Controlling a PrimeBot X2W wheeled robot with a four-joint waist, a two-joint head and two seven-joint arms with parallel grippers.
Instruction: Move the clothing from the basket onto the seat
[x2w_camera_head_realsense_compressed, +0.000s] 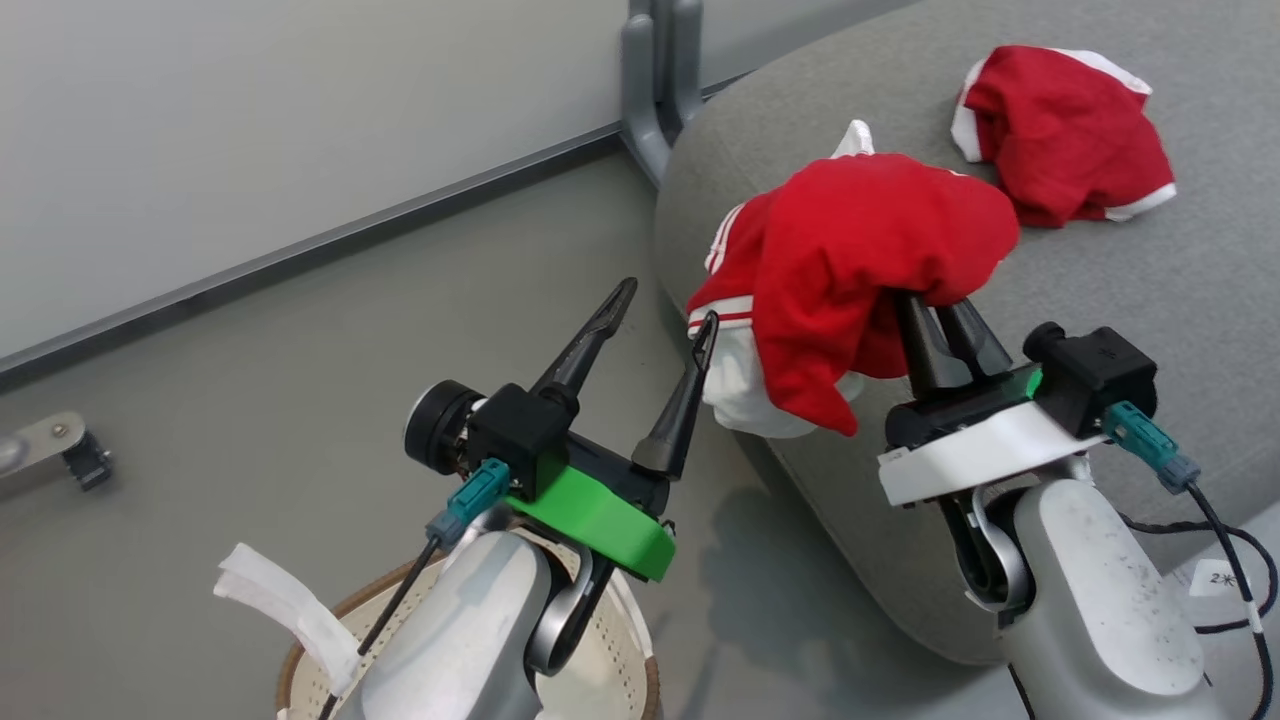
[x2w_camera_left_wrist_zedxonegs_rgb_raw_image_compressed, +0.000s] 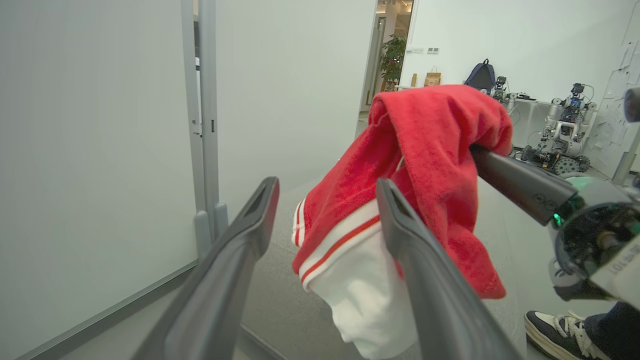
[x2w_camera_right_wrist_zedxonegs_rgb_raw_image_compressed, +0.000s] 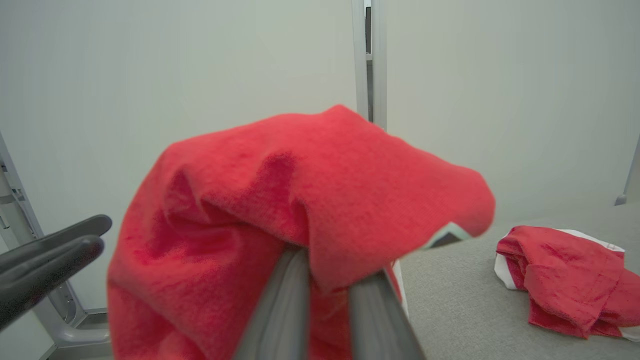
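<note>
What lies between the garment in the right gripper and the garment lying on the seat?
Bare grey seat, nothing else, between held garment and lying garment; the right wrist view shows it.

Looked like a robotics lab: kept other robots (x2w_camera_left_wrist_zedxonegs_rgb_raw_image_compressed: 562, 135) parked at the far right by a white wall (x2w_camera_left_wrist_zedxonegs_rgb_raw_image_compressed: 525, 40), a backpack (x2w_camera_left_wrist_zedxonegs_rgb_raw_image_compressed: 481, 76) beside them, a potted plant (x2w_camera_left_wrist_zedxonegs_rgb_raw_image_compressed: 393, 57) in the far doorway (x2w_camera_left_wrist_zedxonegs_rgb_raw_image_compressed: 395, 20).
</note>
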